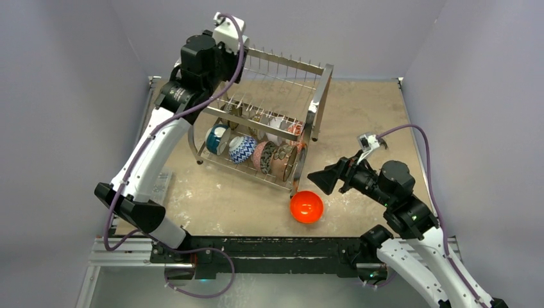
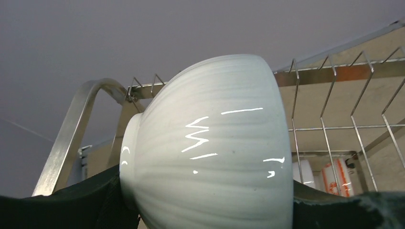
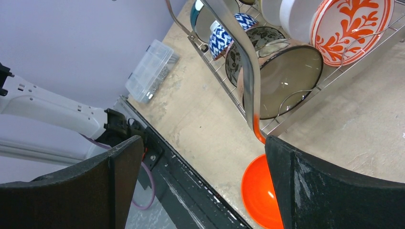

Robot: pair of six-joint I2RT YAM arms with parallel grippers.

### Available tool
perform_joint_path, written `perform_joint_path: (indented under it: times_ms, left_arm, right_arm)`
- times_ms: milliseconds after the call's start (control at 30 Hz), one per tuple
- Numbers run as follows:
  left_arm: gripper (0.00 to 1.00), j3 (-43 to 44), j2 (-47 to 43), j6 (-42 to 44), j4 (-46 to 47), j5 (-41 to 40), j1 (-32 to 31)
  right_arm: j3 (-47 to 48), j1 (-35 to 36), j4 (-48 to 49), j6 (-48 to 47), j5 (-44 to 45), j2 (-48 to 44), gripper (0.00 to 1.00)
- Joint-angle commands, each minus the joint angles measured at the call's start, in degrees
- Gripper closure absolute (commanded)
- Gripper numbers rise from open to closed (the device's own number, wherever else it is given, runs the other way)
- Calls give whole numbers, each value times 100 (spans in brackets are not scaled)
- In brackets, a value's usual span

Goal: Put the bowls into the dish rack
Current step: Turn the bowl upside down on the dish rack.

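Observation:
My left gripper is shut on a white ribbed bowl, held on its side at the left end of the dish rack's top tier. In the top view that gripper is hidden under its wrist. The lower tier holds several bowls: teal, blue-and-white, dark patterned, tan, and a red-patterned one behind. An orange bowl sits upright on the table by the rack's front right post. My right gripper is open and empty just above and right of the orange bowl.
A clear plastic box lies on the table left of the rack, under the left arm. The rack's chrome post stands close in front of my right gripper. The table's black front rail runs just below the orange bowl.

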Motion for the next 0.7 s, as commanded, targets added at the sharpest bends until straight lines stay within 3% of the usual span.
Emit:
perform_joint_path:
  times_ms: [0, 100, 267, 667]
  left_arm:
    - [100, -201, -355, 1892, 652, -1061, -498]
    - [100, -692, -496, 2776, 1173, -1892, -889]
    - [100, -664, -408, 3358, 913, -2373, -930]
    - [100, -984, -469, 4636, 1471, -3201, -926]
  right_arm:
    - [-54, -18, 190, -145, 2, -6, 1]
    - [-107, -13, 223, -156, -33, 2, 1]
    - [-127, -16, 230, -183, -76, 33, 1]
    - [-116, -14, 241, -269, -179, 158, 1]
